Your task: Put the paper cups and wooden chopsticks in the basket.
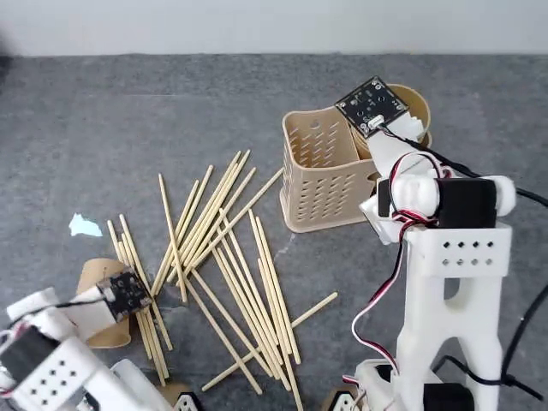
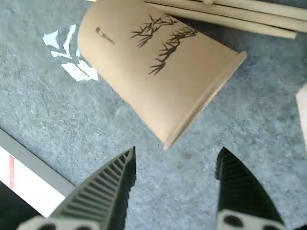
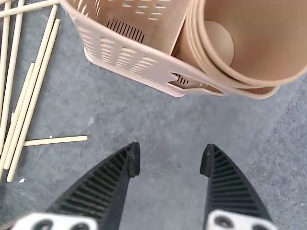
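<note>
A paper cup (image 2: 158, 72) with a bamboo print lies on its side on the grey mat, also seen at the lower left (image 1: 96, 306). My left gripper (image 2: 175, 167) is open just short of its rim. Many wooden chopsticks (image 1: 227, 257) lie scattered across the mat's middle. The beige perforated basket (image 1: 321, 175) stands upright at the right. Nested paper cups (image 3: 244, 43) stand at its right end; I cannot tell whether they are inside or beside it. My right gripper (image 3: 170, 158) hangs open over bare mat in front of the basket (image 3: 134, 45).
A white tape scrap (image 1: 84, 226) sticks to the mat at the left. The right arm's white base (image 1: 445, 342) stands at the lower right. A few chopsticks (image 3: 26, 100) lie close to the basket's left side.
</note>
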Robot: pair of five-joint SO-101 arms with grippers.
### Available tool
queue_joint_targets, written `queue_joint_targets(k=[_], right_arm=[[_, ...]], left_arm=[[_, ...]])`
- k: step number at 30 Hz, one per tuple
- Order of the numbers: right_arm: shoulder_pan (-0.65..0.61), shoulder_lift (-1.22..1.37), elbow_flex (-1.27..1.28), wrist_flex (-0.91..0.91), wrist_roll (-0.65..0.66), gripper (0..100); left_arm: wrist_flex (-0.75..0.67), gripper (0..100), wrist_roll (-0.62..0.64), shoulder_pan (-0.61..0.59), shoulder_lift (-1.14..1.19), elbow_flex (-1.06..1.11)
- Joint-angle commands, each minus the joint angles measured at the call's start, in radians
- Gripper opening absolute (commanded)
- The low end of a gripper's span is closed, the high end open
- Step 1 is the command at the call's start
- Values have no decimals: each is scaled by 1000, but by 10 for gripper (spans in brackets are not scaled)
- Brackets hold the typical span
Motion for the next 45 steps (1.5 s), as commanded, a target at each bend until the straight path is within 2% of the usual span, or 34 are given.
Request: queue_joint_targets(k=[1, 6, 11, 14, 17, 27, 33, 39, 45], right_arm=[[-5, -35, -5, 38, -12, 223], [-5, -35, -3, 38, -12, 223], [-5, -35, -3, 39, -12, 223], [-4, -35, -3, 39, -12, 223], [1, -35, -3, 41, -12, 223], [4, -38, 71, 39, -12, 223], [27, -154, 77, 38, -12, 222], [30, -275, 164, 36, -12, 222], [156, -334, 233, 35, -11, 136]], left_arm=[[-109, 258, -12, 18, -120, 120], [-264, 255, 132, 84, -318, 314], [-288, 155, 282, 178, -523, 409], [-199, 77, 293, 204, -628, 415], [-132, 24, 293, 226, -624, 380], [-115, 13, 298, 229, -612, 331], [-106, 12, 408, 242, -606, 209], [43, 12, 519, 365, -605, 28], [107, 12, 632, 445, -503, -183]])
